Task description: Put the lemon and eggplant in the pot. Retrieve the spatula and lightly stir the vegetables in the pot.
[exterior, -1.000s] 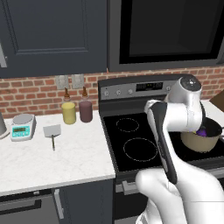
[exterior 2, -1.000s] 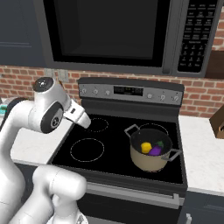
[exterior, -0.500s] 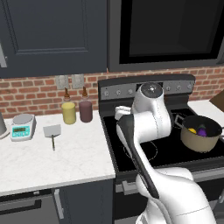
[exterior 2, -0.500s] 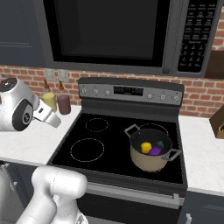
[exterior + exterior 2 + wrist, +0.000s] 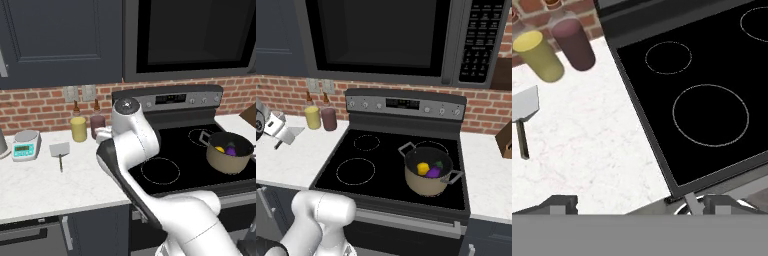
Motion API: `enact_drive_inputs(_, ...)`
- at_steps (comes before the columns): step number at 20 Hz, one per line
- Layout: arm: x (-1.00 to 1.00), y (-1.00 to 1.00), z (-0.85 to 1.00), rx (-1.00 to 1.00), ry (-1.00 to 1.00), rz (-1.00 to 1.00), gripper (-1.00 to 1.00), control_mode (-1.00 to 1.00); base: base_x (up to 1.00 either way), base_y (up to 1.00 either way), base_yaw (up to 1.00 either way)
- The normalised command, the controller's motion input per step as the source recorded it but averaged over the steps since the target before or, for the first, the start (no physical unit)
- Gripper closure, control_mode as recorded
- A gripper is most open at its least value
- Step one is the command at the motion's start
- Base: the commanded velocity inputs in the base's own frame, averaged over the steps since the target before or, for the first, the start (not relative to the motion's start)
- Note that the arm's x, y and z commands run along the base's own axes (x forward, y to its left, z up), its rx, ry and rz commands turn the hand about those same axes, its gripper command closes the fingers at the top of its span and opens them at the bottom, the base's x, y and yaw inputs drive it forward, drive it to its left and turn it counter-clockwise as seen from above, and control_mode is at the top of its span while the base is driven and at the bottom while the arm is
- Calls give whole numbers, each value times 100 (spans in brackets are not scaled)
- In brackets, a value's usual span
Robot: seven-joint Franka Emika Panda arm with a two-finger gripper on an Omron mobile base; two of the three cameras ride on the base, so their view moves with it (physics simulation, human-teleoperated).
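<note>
Now the gripper [image 5: 639,204] hung with its fingers spread wide and nothing between them, over the white counter [image 5: 597,150] just beside the stove's front corner. From there the spatula [image 5: 524,114] lay off toward the upper left of the hand view, flat on the counter, apart from the fingers. Its long axis ran blade-away, thin dark handle pointing back toward the counter's front edge. Beyond it stood the pale yellow jar [image 5: 538,56] and the maroon jar [image 5: 573,44]. Far across the cooktop, the pot [image 5: 429,171] already held the lemon [image 5: 423,168] and the eggplant [image 5: 434,172], so fetching the spatula looked like the step in hand.
</note>
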Motion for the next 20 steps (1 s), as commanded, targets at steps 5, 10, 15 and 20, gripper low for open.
enact_drive_inputs(5, 0, 98, -4, 0, 6, 0, -100, -100, 0, 0, 0)
enact_drive_inputs(10, 0, 77, -16, 0, 0, 3, -100, -100, 0, 0, 0)
enact_drive_inputs(15, 0, 35, -33, 0, 0, 8, -100, -100, 0, 0, 0)
enact_drive_inputs(20, 9, 10, -44, 0, 0, 7, -100, -100, 0, 0, 0)
